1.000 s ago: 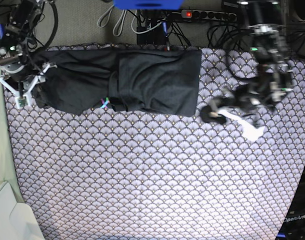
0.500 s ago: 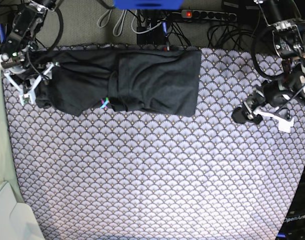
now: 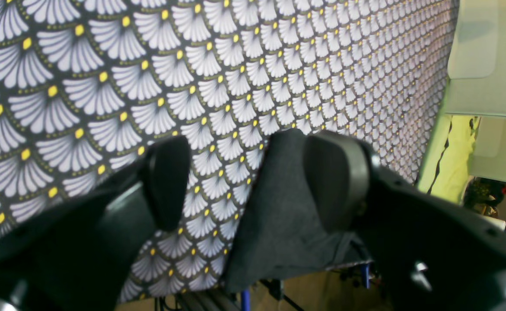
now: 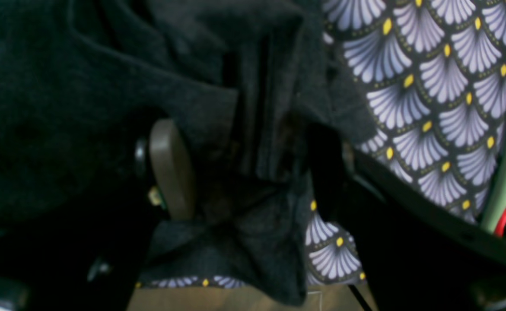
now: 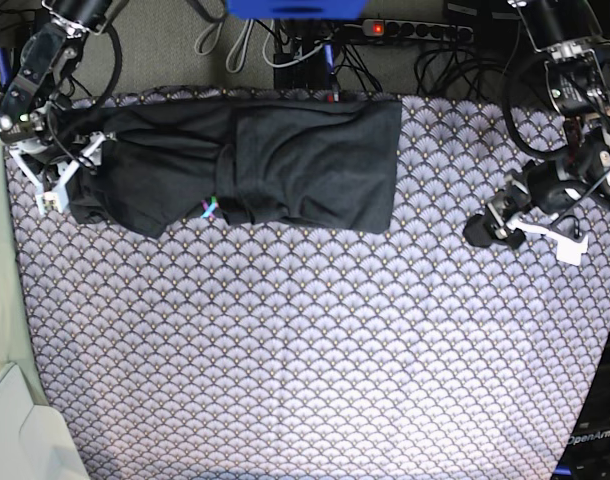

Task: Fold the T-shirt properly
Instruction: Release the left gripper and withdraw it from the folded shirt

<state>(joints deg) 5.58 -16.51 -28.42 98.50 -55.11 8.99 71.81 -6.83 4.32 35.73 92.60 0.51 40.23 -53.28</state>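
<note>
Base view: T-shirt (image 5: 245, 165) lies as long folded band along far edge of scallop cloth (image 5: 315, 350). My right gripper (image 5: 57, 165) sits at its end, jaws spread, fabric loose between them, probably about to close. My left gripper (image 5: 495, 225) hovers over bare cloth, jaws spread, empty. Versus a second ago: left gripper farther from shirt; right gripper nearer far edge.

light: even, bright | right wrist: dim, blurred | shadows: soft
</note>
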